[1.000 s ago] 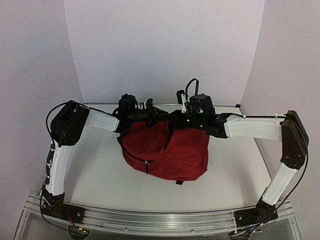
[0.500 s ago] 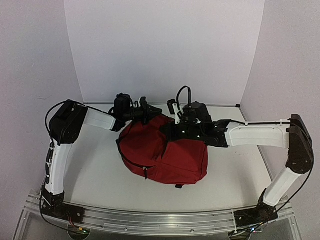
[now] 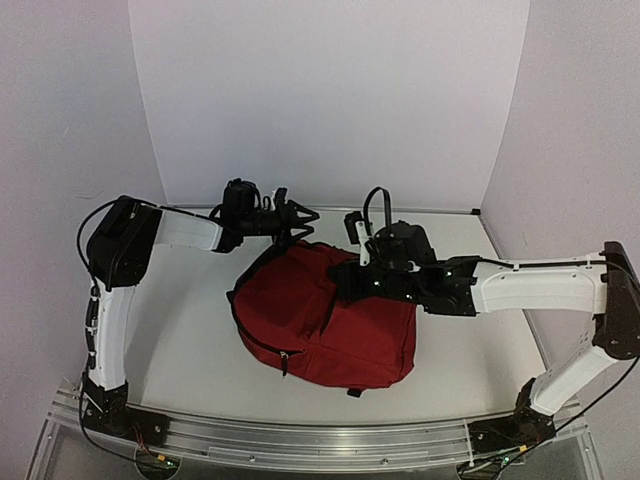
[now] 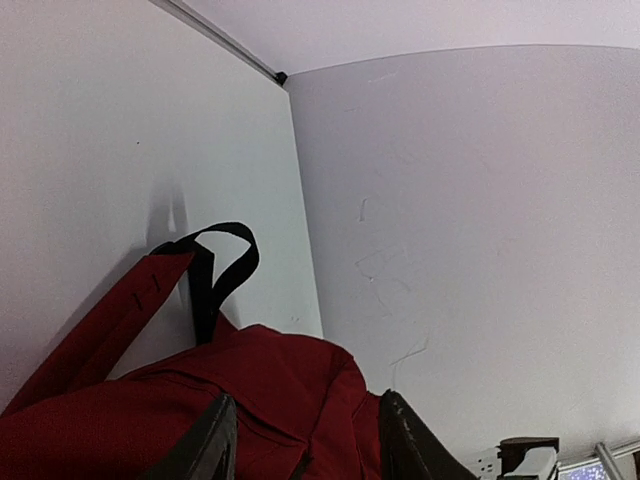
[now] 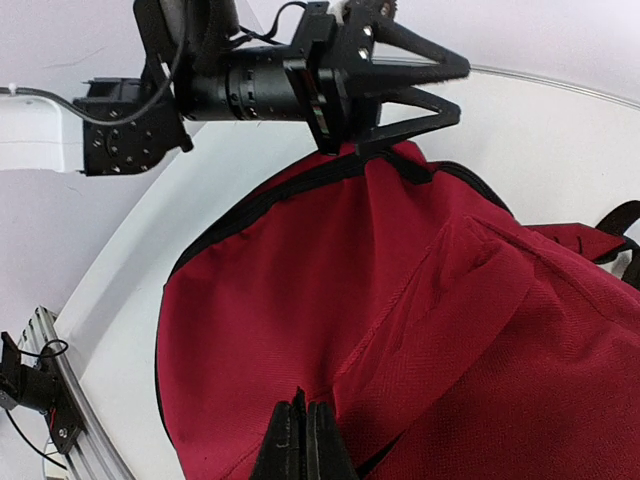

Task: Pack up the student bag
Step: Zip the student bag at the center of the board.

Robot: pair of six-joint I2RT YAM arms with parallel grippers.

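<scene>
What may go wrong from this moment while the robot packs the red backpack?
1. The left gripper is open just above the top edge of the student bag. Nothing holds that edge, so the soft fabric may sag and close the opening.
2. The right gripper is shut against the fabric beside the front pocket seam. A pull there might drag the whole bag across the table.
3. The black carry loop could snag the left fingers.

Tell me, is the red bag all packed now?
Hard to say, maybe nearly. Done: I see nothing waiting outside the bag, though its inside is hidden. In hand: the left gripper hangs open at the bag's top edge, and the right gripper is shut, tips against the red cloth. Left: perhaps closing the zip; I cannot tell if it is shut.
</scene>
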